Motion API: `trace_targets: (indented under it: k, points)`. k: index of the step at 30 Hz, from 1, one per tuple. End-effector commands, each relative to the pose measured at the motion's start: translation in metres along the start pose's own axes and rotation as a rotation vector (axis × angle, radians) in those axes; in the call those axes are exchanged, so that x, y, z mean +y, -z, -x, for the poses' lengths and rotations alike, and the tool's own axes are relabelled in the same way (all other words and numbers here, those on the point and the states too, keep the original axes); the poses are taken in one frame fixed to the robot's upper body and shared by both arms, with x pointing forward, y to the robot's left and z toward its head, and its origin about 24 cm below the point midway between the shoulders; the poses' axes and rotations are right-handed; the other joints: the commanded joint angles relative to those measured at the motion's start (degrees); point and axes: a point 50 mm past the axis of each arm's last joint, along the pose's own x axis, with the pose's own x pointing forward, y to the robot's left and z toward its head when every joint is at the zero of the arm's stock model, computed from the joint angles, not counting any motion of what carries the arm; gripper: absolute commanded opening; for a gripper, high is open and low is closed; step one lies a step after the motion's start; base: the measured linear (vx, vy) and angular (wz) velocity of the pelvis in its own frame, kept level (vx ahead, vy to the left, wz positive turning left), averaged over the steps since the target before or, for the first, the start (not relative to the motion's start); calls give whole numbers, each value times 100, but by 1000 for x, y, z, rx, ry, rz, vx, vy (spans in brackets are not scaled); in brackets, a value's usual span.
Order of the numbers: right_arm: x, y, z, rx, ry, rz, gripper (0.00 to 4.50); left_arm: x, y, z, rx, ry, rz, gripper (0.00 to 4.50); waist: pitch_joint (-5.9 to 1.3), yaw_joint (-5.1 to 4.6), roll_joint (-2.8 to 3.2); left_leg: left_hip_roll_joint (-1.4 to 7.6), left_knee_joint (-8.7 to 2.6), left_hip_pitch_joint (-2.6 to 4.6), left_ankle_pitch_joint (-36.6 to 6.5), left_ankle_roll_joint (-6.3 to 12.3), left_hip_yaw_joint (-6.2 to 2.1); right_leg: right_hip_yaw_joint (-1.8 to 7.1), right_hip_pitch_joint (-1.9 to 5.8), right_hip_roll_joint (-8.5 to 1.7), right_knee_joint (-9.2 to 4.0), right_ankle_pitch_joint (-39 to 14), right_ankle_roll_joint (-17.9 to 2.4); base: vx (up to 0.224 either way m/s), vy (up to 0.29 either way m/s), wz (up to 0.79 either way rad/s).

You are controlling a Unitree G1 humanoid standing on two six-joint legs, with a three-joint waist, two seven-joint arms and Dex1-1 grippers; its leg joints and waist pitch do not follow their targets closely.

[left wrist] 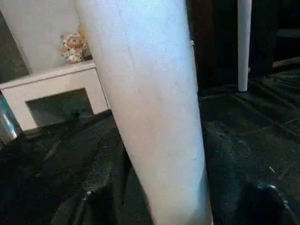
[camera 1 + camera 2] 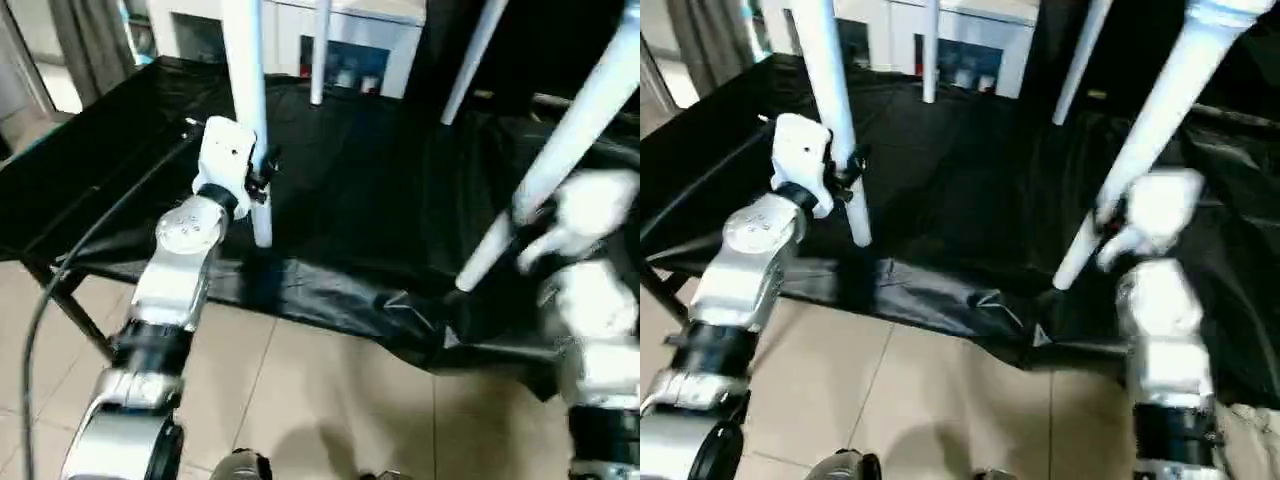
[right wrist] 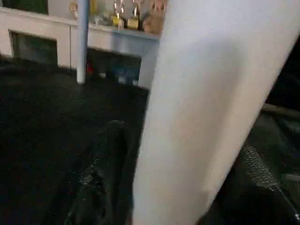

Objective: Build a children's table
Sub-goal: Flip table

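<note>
1. Children's table [image 2: 330,60] stood on four white legs atop the black-covered table [image 2: 120,150].
2. I had the left gripper [image 2: 262,172] opening around the near-left leg [image 2: 250,110].
3. My right gripper [image 2: 1108,228] held the near-right leg [image 2: 1140,150], by the front edge.

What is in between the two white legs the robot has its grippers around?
Between the leg inside the open left gripper and the right-held leg, the left eye view shows only the black sheet covering the workbench, with two more white legs standing farther back.
</note>
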Motion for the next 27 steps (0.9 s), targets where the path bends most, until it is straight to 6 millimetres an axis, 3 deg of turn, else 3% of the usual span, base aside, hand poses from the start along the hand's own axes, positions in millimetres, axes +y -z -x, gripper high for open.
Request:
trace_targets:
  k: [1,5,10,11,12,15,19,23,27]
  points:
    - [-4,-5,1,-24,1,-12,290,-5,-4,7,-7,14,-5,289,-458,-26,16,400,-543,306,-2657,-528,-343,235,58,-389,-478,-1817,-819,0,0,0]
    - [-1,-4,9,-37,-3,-33,327,-6,-1,19,-5,2,9,321,-456,-47,21,390,-532,306,-2495,-412,-313,245,40,-355,-490,-1851,-791,0,0,0]
    - [9,-10,32,-108,-21,-5,359,-9,14,57,23,-11,96,352,-453,-31,78,413,-569,276,-2479,-392,-327,246,58,-345,-484,-1763,-793,0,0,0]
    - [9,-10,33,-109,-20,-3,370,-9,15,57,23,-11,97,361,-447,-50,53,407,-576,258,-2473,-370,-318,245,59,-324,-496,-1780,-751,0,0,0]
    - [9,-11,36,-118,-15,7,381,-9,16,62,21,-19,103,368,-458,-58,67,394,-566,284,-2524,-383,-314,246,42,-304,-494,-1828,-740,0,0,0]
    - [15,-15,51,-148,-28,8,388,-10,29,85,49,-63,173,397,-402,-58,71,404,-585,302,-2858,-431,-331,250,8,-323,-566,-2257,-613,0,0,0]
    - [25,-11,67,-116,-84,-56,388,-7,41,104,68,-123,215,397,-383,-96,78,380,-586,342,-3298,-534,-380,227,-40,-316,-667,-3077,-334,0,0,0]
    - [26,-8,82,-72,-75,-48,388,-11,40,119,68,-135,244,397,-348,-108,103,407,-636,371,-3721,-676,-429,188,-64,-299,-725,-3241,-256,0,0,0]
    - [21,-5,89,22,-29,-96,388,-23,38,127,103,-136,274,397,-319,-162,139,407,-720,386,-4398,-898,-506,101,-20,-248,-719,-3344,-185,0,0,0]
